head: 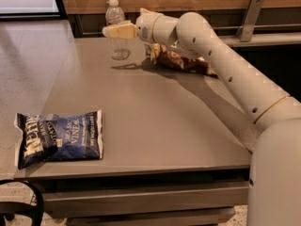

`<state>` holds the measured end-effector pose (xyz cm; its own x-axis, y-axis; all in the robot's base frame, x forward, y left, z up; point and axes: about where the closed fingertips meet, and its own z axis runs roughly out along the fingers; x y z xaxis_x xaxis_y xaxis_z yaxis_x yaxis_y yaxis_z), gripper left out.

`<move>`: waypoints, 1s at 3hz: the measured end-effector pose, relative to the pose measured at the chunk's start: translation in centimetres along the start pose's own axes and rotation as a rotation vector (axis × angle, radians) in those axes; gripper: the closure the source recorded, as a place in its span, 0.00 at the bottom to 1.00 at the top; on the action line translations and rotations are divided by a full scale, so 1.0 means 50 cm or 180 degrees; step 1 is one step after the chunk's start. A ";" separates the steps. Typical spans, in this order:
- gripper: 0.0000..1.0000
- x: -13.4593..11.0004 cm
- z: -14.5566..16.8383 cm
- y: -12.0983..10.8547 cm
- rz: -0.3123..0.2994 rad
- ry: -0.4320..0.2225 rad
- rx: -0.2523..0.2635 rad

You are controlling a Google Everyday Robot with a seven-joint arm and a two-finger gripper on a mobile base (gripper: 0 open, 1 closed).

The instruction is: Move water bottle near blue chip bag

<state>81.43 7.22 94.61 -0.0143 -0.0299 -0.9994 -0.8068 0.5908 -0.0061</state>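
Note:
The water bottle (114, 16), clear with a white cap, stands upright at the far left of the grey table (160, 121). My gripper (110, 31) reaches in from the right at the bottle's mid-height and overlaps its body, hiding part of it. I cannot tell whether it touches the bottle. The blue chip bag (59, 138), dark navy with white lettering, lies flat at the table's near left corner, far from the bottle and the gripper.
A brown and cream chip bag (183, 61) lies at the far side of the table, partly hidden behind my arm (221, 60). A wooden wall and a metal bracket (249, 18) stand behind the table. A dark curved object (28, 201) sits at the bottom left.

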 end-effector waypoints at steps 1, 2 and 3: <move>0.00 0.016 0.031 0.017 0.0102 -0.0081 -0.0137; 0.18 0.031 0.063 0.028 0.0194 -0.0134 -0.0211; 0.41 0.033 0.069 0.033 0.0205 -0.0138 -0.0229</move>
<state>82.13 10.92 92.82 -0.0432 0.0422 -0.9982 -0.8454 0.5309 0.0590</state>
